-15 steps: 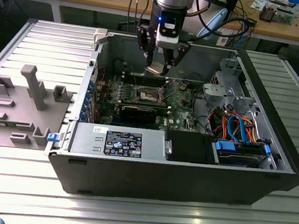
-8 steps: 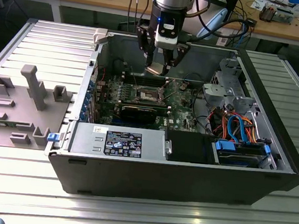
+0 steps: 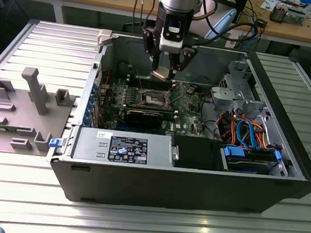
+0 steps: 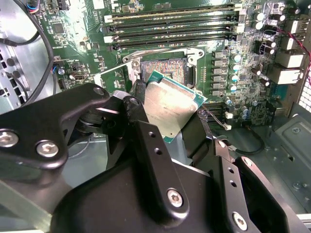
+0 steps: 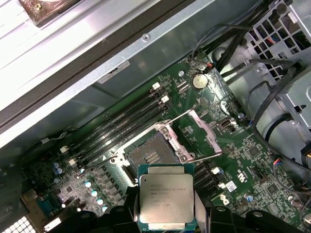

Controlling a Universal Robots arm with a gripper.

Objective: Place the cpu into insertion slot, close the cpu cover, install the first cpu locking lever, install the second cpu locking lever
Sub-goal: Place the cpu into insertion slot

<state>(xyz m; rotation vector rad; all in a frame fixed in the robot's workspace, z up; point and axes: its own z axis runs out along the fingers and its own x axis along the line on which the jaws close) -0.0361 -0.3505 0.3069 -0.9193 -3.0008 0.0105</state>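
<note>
Your inventory:
- One pincer point(image 3: 163, 72), clamped on the cpu point(image 5: 166, 194) at two opposite edges, with the metal top showing in both wrist views.
- The cpu hangs above the insertion slot point(image 5: 149, 154), apart from it.
- The slot is bare, with its contacts exposed.
- One cpu cover point(image 5: 208, 130), swung open beside the slot.
- One green motherboard point(image 5: 243, 160), inside the open computer case point(image 3: 181, 191) on your counter point(image 3: 133, 225).

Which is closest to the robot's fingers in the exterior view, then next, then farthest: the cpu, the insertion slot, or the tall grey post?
1. The cpu, held between the fingers.
2. The insertion slot, just below, inside the case.
3. The tall grey post, outside the case, exterior view's left.
</note>
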